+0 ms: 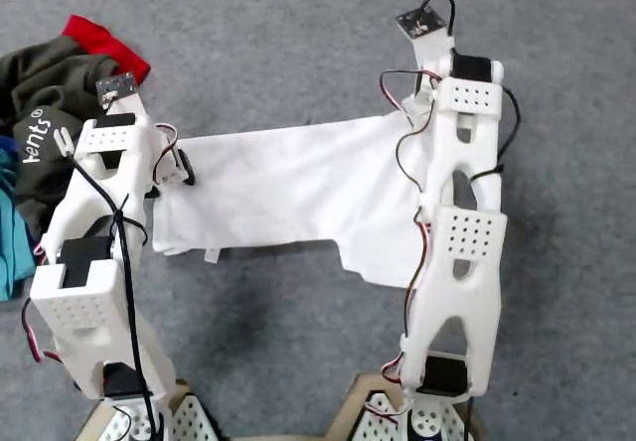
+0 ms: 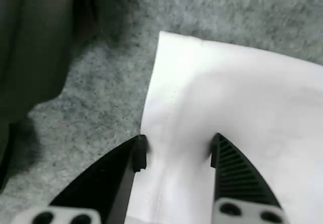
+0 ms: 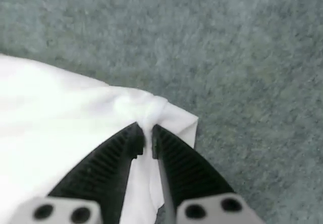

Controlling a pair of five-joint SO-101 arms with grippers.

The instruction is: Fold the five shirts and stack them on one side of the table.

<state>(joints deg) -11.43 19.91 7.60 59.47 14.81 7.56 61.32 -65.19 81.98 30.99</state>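
A white shirt [image 1: 298, 188] lies spread across the middle of the grey table, partly folded. My left gripper [image 2: 176, 151] stands open over the shirt's left edge [image 2: 166, 108], with its dark fingers on either side of the hem. In the high view that gripper [image 1: 179, 168] sits at the shirt's left end. My right gripper [image 3: 146, 135] is shut on a bunched corner of the white shirt [image 3: 151, 108]. From above, the right arm [image 1: 457, 153] covers the shirt's right end near the far corner [image 1: 402, 118].
A heap of other shirts lies at the left edge: a dark one [image 1: 45, 113] with white print, a red one [image 1: 104, 44] and a teal one [image 1: 12, 237]. The dark cloth [image 2: 35, 42] lies close beside my left gripper. Bare grey table [image 1: 576, 163] stretches to the right.
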